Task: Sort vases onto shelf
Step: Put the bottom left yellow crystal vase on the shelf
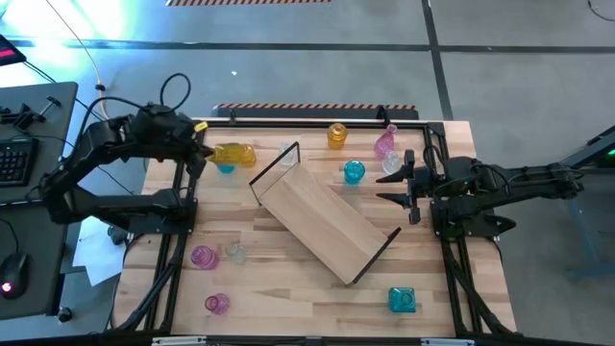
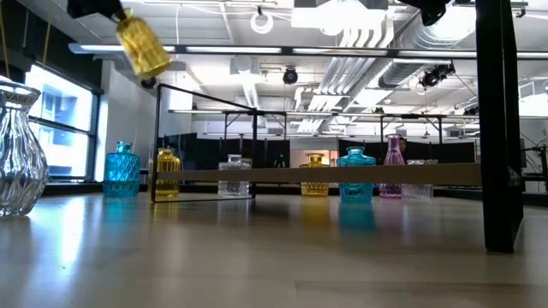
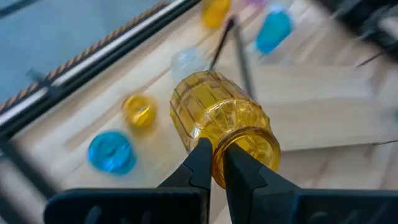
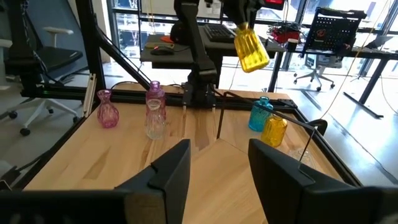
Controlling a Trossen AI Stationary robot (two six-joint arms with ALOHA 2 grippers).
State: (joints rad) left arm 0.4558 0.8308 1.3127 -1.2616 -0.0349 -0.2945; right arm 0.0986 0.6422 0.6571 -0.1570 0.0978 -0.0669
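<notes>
One amber vase (image 3: 224,121) hangs in the air above the table's far left corner, pinched at its rim by the left gripper (image 3: 214,163), whose fingers press nearly together on the glass lip, one inside the mouth and one outside. The vase tilts, body angled away from the gripper. The shelf (image 1: 322,221) lies diagonally across the middle of the table (image 1: 279,288), well apart from the held vase, and appears to hold nothing yet. Other vases stand around it: a small amber one (image 1: 336,135), a teal one (image 1: 354,172) and a pink one (image 1: 384,144) near the far edge, a teal square one (image 1: 402,300) and pink ones (image 1: 203,257) toward the near edge. A likely risk: the grip catches only a thin rim, so the tilted vase may swing or slip during the carry, or tip when set down on the shelf. The right gripper (image 4: 217,168) waits at the table's right side, fingers spread and empty.
</notes>
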